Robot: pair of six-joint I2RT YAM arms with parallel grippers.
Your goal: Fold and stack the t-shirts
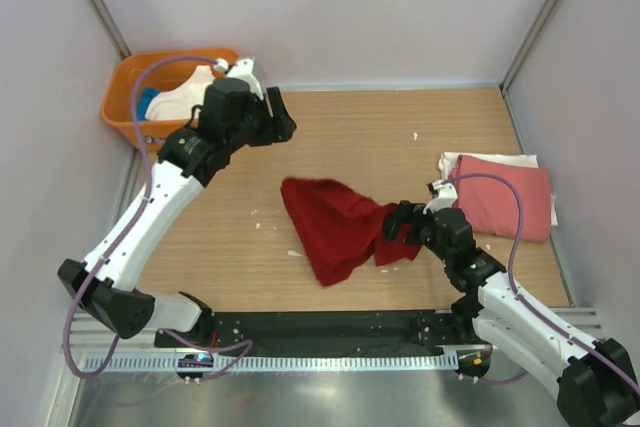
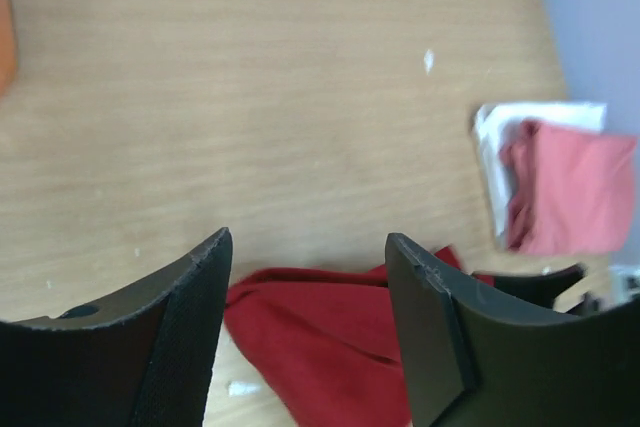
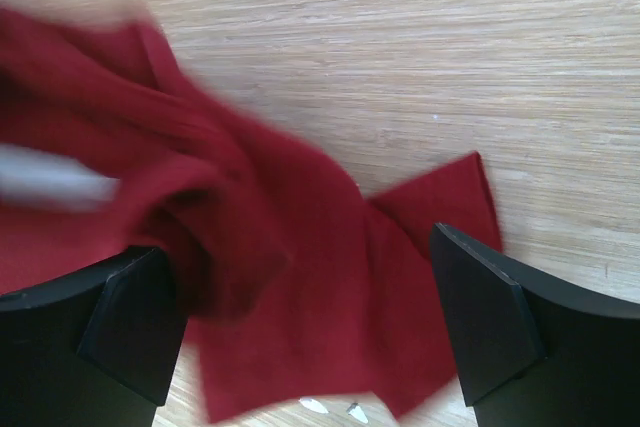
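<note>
Your dark red t-shirt (image 1: 335, 222) lies crumpled on the table (image 1: 400, 137), long axis running far-left to near-right. The right gripper (image 3: 310, 332) hovers over its near-right end, fingers spread, holding nothing (the nearer arm) — the left gripper (image 2: 308, 287), likewise spread and empty, hangs well beyond.
</note>
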